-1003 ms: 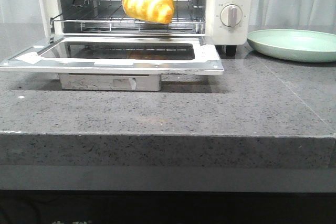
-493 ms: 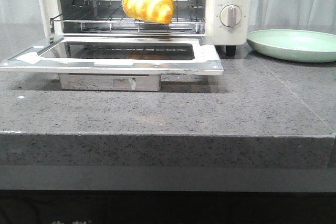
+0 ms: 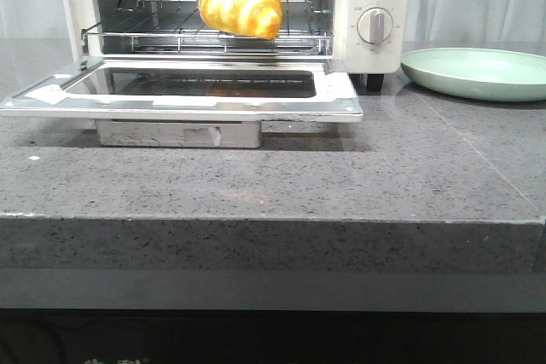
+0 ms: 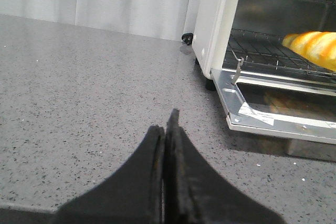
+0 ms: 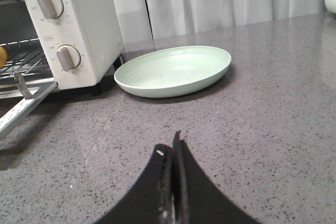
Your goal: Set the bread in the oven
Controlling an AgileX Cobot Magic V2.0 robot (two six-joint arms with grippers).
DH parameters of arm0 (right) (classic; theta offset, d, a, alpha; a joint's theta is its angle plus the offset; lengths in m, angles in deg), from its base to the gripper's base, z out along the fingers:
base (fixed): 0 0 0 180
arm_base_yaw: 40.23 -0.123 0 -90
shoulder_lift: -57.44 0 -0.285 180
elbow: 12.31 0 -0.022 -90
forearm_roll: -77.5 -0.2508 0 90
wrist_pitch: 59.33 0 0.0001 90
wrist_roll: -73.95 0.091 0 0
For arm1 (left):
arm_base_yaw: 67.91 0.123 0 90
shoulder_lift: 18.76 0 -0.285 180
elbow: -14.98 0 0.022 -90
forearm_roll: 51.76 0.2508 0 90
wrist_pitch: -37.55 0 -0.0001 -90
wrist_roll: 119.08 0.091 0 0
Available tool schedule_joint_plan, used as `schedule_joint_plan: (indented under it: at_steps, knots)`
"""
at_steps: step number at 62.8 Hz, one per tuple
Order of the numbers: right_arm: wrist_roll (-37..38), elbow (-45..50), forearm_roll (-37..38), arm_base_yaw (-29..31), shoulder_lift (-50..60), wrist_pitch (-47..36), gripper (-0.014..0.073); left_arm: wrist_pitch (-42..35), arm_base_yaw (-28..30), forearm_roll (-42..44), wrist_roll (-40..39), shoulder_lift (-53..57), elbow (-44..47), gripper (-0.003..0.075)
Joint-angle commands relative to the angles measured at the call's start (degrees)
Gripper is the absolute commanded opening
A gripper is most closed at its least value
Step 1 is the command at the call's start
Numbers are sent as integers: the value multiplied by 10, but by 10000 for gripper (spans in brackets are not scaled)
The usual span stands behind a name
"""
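The bread [image 3: 241, 5] is lying on the wire rack [image 3: 171, 30] inside the oven [image 3: 363, 14], toward the right half of the cavity and just behind the rack's front rail. In the left wrist view one striped end of it is showing at the frame's edge. The door [image 3: 183, 91] is hanging fully open, lying flat and level above the desk [image 3: 273, 185], with its glass pane facing up.

The left hand [image 4: 167, 129] is hovering over bare desk to the left of the oven, well apart from the door; its fingers are pressed together and are grasping nothing. The right hand [image 5: 173, 150] is hovering on the other side, near the plate [image 5: 173, 71], which is sitting empty just beside the oven's right wall. Its fingers are likewise clenched on nothing.

Judged from this layout, the placing step is complete: the bread is resting in the cavity and neither hand is touching it. If the task includes closing up, the next move is calling for one hand to reach under the door's front edge and swing it upward until it seats. The bread appears to be sitting clear of the door's path.
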Motion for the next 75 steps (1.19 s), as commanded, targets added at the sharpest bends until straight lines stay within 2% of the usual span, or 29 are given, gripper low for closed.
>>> schedule_joint_plan:
  at_steps: [1,11,24,75]
  knots:
    - [-1,2,1,2,11,-53,-118,-46,1,-4,-5,12,14,-18]
    - [-4,2,4,2,11,-54,-118,-46,1,-4,-5,12,14,-18]
    - [-102,2,-9,2,11,-54,-118,-46,1,-4,-5,12,14,-18]
    - [-106,2,-26,2,12,-56,-118,-46,1,-4,-5,12,14,-18]
